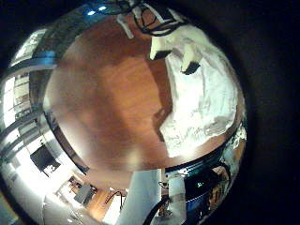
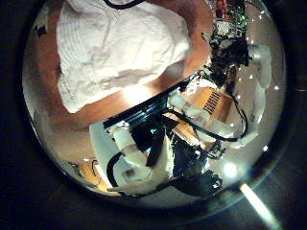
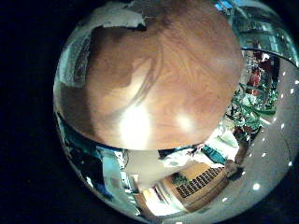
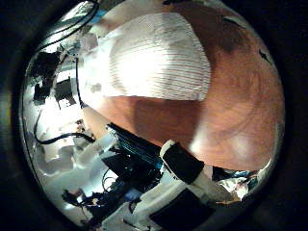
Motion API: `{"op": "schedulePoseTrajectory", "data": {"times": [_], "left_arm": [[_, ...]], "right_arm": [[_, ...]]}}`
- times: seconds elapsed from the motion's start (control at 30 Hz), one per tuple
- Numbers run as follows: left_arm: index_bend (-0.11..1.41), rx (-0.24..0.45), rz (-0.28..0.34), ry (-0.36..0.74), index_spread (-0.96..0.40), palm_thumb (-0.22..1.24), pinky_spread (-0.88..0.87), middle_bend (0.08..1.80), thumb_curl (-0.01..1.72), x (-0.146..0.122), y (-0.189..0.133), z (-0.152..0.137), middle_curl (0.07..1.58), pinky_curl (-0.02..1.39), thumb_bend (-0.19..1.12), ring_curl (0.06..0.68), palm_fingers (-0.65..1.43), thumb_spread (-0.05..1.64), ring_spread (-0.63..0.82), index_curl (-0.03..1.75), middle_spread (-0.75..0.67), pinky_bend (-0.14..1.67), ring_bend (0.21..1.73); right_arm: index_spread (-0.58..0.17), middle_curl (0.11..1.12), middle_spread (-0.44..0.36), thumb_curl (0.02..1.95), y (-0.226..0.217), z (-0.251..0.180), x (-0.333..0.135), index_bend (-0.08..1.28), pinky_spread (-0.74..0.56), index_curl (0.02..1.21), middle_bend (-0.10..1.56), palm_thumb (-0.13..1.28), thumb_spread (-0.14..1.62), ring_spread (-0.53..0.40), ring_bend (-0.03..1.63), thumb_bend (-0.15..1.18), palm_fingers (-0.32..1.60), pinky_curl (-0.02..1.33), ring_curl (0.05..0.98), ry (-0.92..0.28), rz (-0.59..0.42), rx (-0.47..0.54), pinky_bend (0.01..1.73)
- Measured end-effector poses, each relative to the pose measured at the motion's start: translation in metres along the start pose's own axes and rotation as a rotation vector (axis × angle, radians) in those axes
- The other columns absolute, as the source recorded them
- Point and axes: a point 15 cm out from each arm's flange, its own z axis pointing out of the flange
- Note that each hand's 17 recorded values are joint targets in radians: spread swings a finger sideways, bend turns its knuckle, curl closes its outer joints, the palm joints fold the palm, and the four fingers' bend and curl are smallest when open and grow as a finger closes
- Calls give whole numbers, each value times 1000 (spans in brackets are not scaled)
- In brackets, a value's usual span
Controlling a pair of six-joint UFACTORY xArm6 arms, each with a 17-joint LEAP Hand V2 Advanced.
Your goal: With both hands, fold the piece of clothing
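From the left hand's little finger side we see the white garment (image 1: 202,98) lying crumpled on the wooden table (image 1: 108,94), pale fingers (image 1: 169,42) hanging loosely above it. Its thumb side shows cloth near the table's edge. The right palm views show garment and table, among other things — that hand's state we cannot tell.

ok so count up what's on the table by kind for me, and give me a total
Clothing: 1, a pale garment lying on the table
Total: 1
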Motion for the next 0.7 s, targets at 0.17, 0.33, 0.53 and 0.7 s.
{"op": "schedulePoseTrajectory", "data": {"times": [0.17, 0.33, 0.53, 0.7], "left_arm": [[130, 38, 12, -1, 41, 147, 497, 179, 278, 11, 2, 10, 365, 332, -18, 237, -58, 1141, 447, 280, 367, 545, 727], [133, 43, 11, 0, 52, 155, 498, 184, 279, 12, 10, 8, 349, 325, -18, 232, -48, 1146, 452, 261, 366, 537, 719], [135, 36, 13, 1, 55, 161, 499, 185, 276, 14, 17, 11, 336, 321, -17, 228, -42, 1160, 461, 247, 365, 533, 713], [136, 16, 20, -8, 59, 163, 504, 186, 274, 18, 23, 20, 328, 318, -18, 226, -40, 1165, 464, 240, 364, 531, 711]], "right_arm": [[-360, 380, -37, 358, -8, 18, -19, 161, 340, 351, 314, 555, 1136, 83, 603, -22, 31, 250, 253, 4, -39, -47, 708], [-330, 373, -39, 357, -10, 35, -20, 166, 341, 334, 306, 558, 1105, 78, 611, -24, 109, 240, 252, 38, -36, -104, 680], [-307, 413, -116, 369, -10, 47, -10, 144, 193, 317, 443, 615, 1076, -91, 783, -8, 485, 217, 284, 90, -24, -142, 679], [-367, 504, -222, 401, -3, 51, -8, 190, -260, 294, 611, 717, 1048, -256, 1056, -3, 1057, 288, 381, 95, -25, -169, 1020]]}}
